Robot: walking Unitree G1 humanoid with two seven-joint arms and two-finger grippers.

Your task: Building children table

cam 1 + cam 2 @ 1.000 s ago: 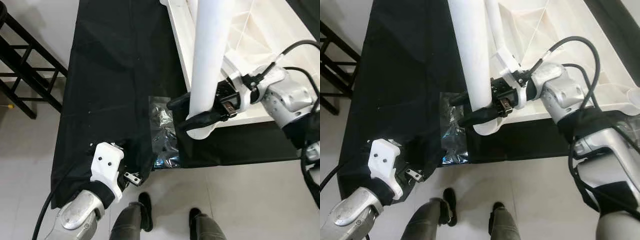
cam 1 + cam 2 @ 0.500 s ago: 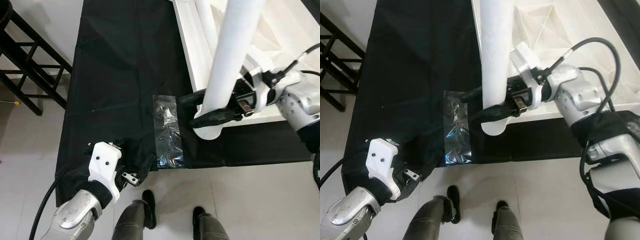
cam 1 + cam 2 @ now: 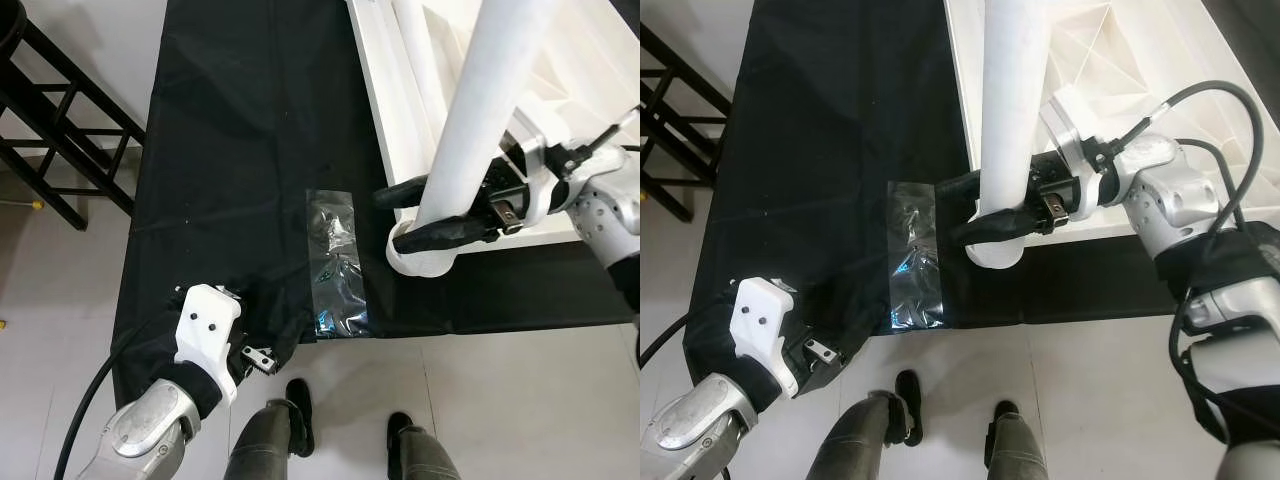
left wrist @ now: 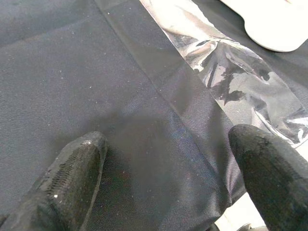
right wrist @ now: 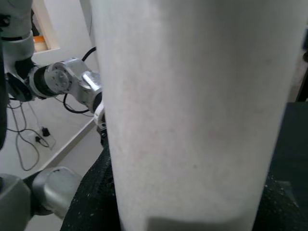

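Observation:
A thick white table leg stands tilted over the near edge of the upturned white tabletop. Its lower end is at the tabletop's near left corner. My right gripper is shut on the leg near that lower end, one black finger on each side. In the right wrist view the leg stands close against the fingers. My left gripper rests open on the cloth at the near left corner, holding nothing. Beside it lies a clear plastic bag.
The clear bag lies flat between the two arms near the cloth's front edge. A black ladder-like rack stands on the left. Two dark feet stand on the grey tile floor below the near edge.
The right gripper has carried the leg a little to the right, and the leg's top has swung right. The left arm has stayed in place.

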